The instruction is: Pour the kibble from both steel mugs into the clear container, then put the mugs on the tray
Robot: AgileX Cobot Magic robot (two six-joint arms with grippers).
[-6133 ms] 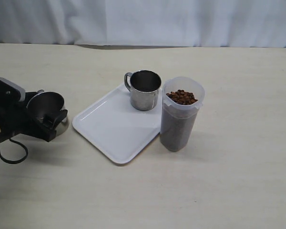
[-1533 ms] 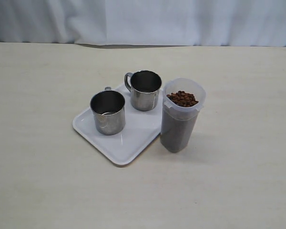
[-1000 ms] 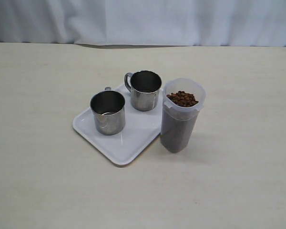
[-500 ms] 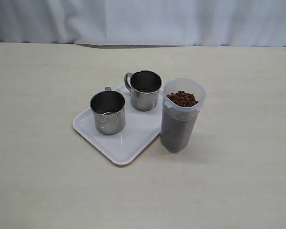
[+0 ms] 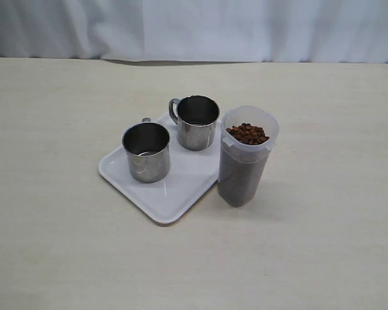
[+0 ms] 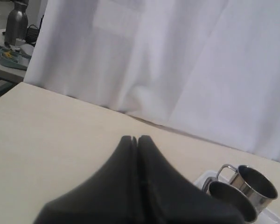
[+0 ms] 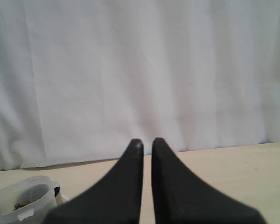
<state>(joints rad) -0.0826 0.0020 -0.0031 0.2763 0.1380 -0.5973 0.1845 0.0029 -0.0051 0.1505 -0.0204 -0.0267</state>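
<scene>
Exterior view differed from the shot six seconds before: then the left arm had held one mug at the table's left side and only one mug stood on the tray, whereas now both steel mugs sat on it and no arm appeared; nothing had shifted over the last second and a half. The near mug stood upright by the tray's left corner, mouth up, its handle just peeking out at its far side. The far mug stood upright at the tray's back corner, handle pointing left and away. The tray lay flat on the table, turned so one corner faced the camera. The clear container stood upright, long axis vertical, just beside the tray's right edge, with the kibble a little below its rim. Only the wrist cameras showed the grippers. The left gripper had its fingers pressed together on nothing, raised above the table to the left of the mugs. The right gripper had its fingers all but touching, a thin slit between them, also empty, with the container's rim low at one side. The left wrist view alone caught a grey bottle on a side bench past the white curtain.
</scene>
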